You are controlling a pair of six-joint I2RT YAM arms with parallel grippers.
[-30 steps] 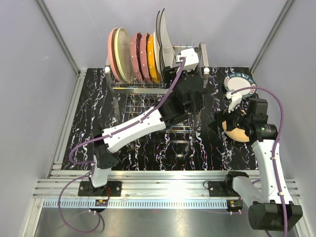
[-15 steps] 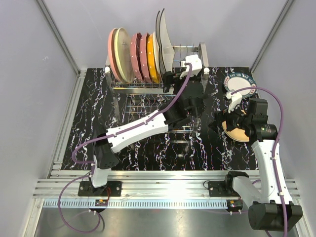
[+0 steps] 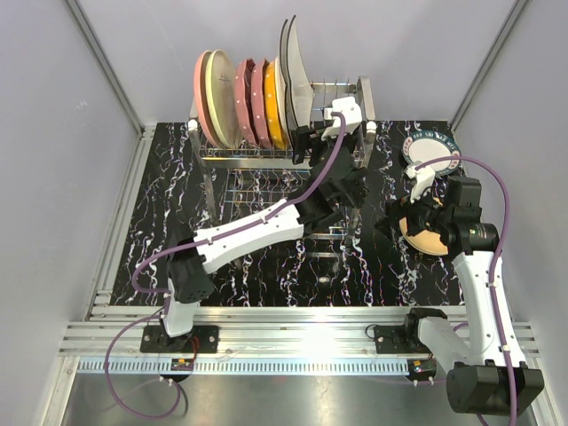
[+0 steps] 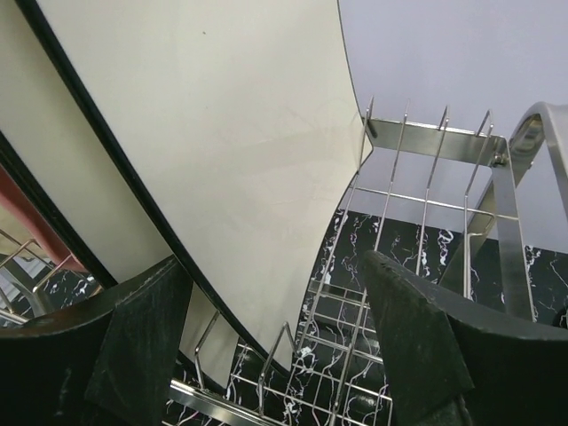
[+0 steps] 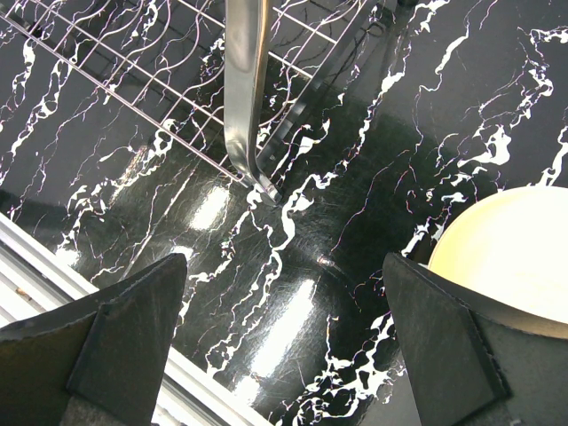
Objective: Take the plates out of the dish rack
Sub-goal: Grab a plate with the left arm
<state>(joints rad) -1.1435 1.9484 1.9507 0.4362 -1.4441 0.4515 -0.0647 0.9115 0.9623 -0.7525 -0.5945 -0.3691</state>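
Right of the dish rack point(image 3: 365, 99), the right gripper point(image 5: 284, 271) hung wide open and held nothing, with a tan plate point(image 5: 510, 257) just beside it. Up at the rack, the left gripper point(image 4: 275, 297) sat spread open either side of the squarish white plate point(image 4: 222, 133), not pinching it. Other plates point(image 3: 235, 102) stood left of that one in the rack.
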